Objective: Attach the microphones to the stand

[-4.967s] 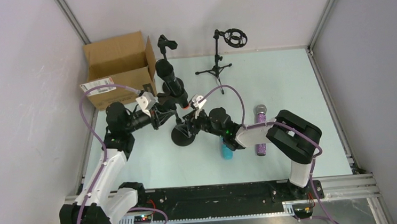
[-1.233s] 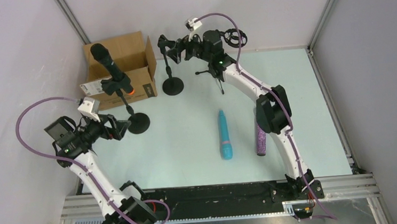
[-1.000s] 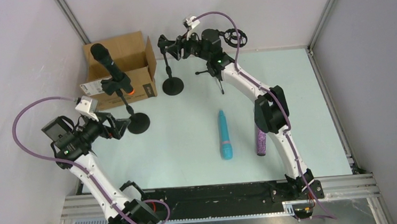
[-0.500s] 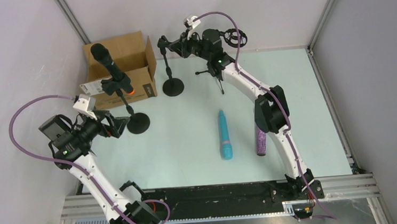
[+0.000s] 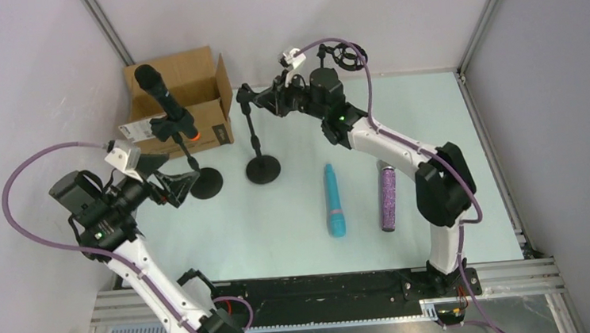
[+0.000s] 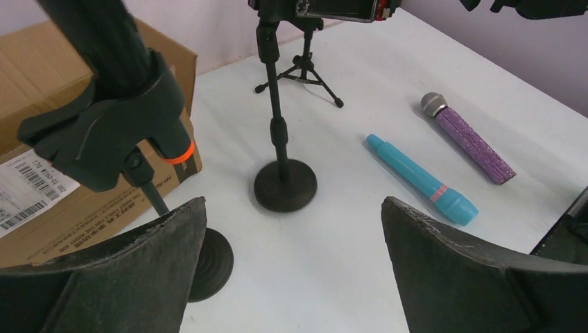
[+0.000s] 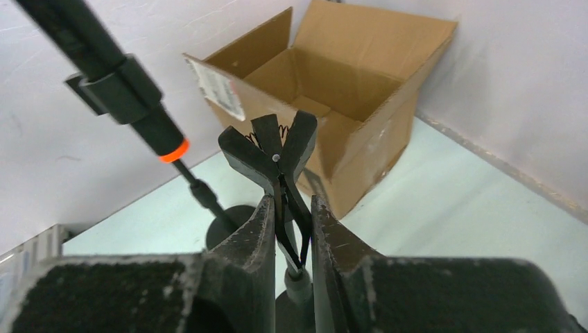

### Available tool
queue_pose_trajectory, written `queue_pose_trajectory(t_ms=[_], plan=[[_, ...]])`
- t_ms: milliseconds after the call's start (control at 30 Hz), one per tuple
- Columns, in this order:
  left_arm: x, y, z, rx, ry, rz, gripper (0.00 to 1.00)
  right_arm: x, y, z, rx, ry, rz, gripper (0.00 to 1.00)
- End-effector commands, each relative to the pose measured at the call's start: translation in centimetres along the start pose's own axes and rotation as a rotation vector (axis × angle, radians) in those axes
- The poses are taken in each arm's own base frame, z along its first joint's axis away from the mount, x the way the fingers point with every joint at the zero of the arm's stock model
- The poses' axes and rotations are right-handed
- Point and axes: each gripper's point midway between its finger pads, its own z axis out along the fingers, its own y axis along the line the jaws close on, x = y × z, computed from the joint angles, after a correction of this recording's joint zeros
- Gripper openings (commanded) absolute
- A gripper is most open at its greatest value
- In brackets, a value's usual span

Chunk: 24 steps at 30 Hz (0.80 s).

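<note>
While the right gripper's (image 7: 286, 208) fingers (image 7: 258, 229) sit pinched narrow on the lower part of the empty clip (image 7: 274, 149), the jaws of that clip stand up between them, and below it the round-base stand (image 5: 263, 169) now rests near the middle of the table (image 5: 447, 123); a second ago it stood at the back beside the corner of the box (image 5: 178, 84), so the right arm has dragged it forward. That looks like a move to bring an empty holder closer to the two loose microphones, the turquoise microphone (image 5: 333, 199) lying just right of the base and the purple microphone (image 5: 388, 197) a little further right, both flat and untouched. Over on the other side the left gripper (image 5: 168, 188) has its fingers (image 6: 444, 257) spread wide and holds nothing, having eased back from the first stand (image 5: 206, 183), where the black microphone (image 5: 160, 89) is already seated in its clip, tilted, orange end down. One of three seems done; a tripod stand (image 6: 301, 69) waits at the back
</note>
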Motion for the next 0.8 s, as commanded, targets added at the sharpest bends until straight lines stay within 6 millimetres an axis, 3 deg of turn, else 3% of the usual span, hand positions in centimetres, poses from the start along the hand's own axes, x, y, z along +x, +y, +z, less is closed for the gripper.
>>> queue_pose_trajectory(t_ms=[0,167,200,233,333,567,600,767], plan=[[-0.6,-3.0,-0.4,0.057,-0.041,0.064,1.0,-9.0,4.8,-3.3,-0.08,-0.201,-0.016,0.0],[-0.5,-4.7,-0.6,0.082,-0.058,0.113,1.0,-8.4,9.1,-6.0,-0.112,-0.201,-0.044,0.0],[-0.5,-4.9,-0.6,0.087,-0.06,0.116,1.0,-7.1,9.3,-6.3,-0.109,-0.177,-0.044,0.0],[-0.5,-5.1,-0.6,0.101,-0.066,0.117,1.0,-7.6,10.3,-6.9,-0.112,-0.188,-0.058,0.0],[-0.7,-5.4,-0.5,0.13,-0.075,0.108,1.0,-5.4,11.9,-8.1,-0.117,-0.152,-0.073,0.0],[-0.8,-5.2,0.3,0.115,-0.02,0.103,1.0,-4.2,13.5,-11.7,-0.103,-0.136,-0.111,0.0],[-0.5,-5.5,0.7,0.115,-0.001,0.113,1.0,-4.7,13.8,-12.3,-0.102,-0.148,-0.119,0.0],[0.8,-8.2,1.3,0.215,0.019,0.12,1.0,-3.4,14.2,-14.4,-0.11,-0.117,-0.125,0.0]])
